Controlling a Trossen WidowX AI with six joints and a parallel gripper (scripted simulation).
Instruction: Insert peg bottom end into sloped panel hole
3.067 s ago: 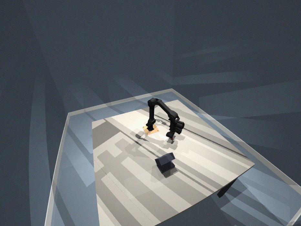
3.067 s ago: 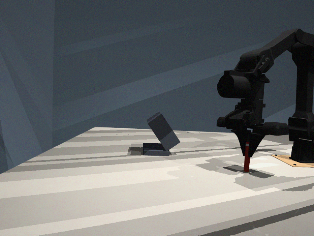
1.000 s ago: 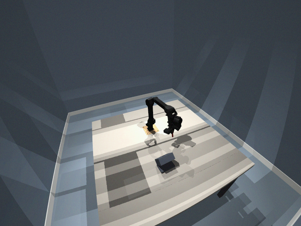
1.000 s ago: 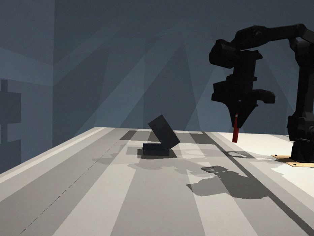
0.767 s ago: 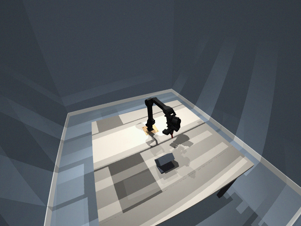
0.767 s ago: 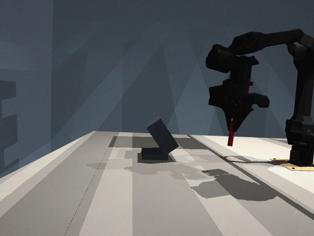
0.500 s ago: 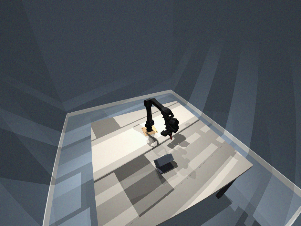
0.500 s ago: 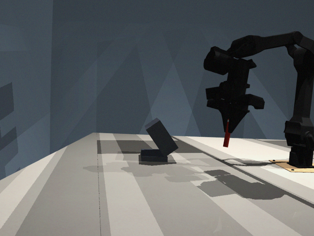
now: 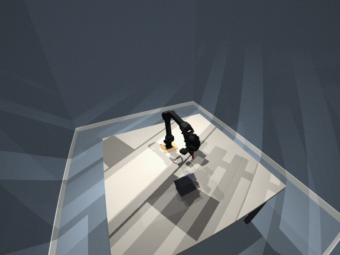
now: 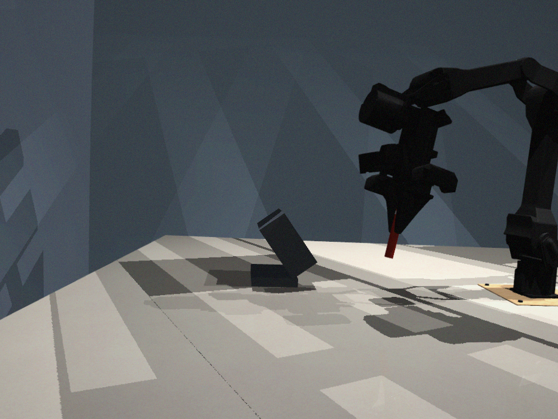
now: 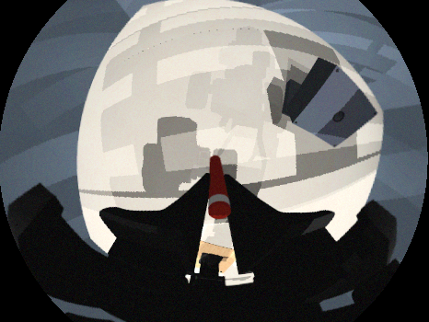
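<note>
Red peg [image 9: 192, 155] [image 10: 391, 245] [image 11: 217, 184] in claw [image 9: 192, 151] [image 10: 395, 232] [image 11: 215, 177], long axis near-upright, lower end tilted toward panel [image 9: 185, 185] [image 10: 288, 243] [image 11: 332, 103].

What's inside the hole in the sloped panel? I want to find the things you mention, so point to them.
Only darkness shows in the hole [image 11: 339, 116] of the sloped panel [image 10: 288, 243] [image 11: 318, 102] [image 9: 185, 181]; its bottom is hidden. The red peg [image 9: 192, 155] [image 10: 391, 245] [image 11: 216, 181] is outside it.

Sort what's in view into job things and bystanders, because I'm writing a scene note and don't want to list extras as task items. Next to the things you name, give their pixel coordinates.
Part of the job:
- red peg [image 9: 192, 155] [image 10: 391, 245] [image 11: 217, 184], held above the table
- sloped panel [image 9: 184, 184] [image 10: 288, 243] [image 11: 338, 108], with the hole in its face
- gripper [image 10: 395, 231] [image 11: 215, 177], shut on the peg
- table [image 9: 137, 186] [image 10: 252, 324] [image 11: 124, 101], under the panel

Just lying about:
- nothing loose that I can see
</note>
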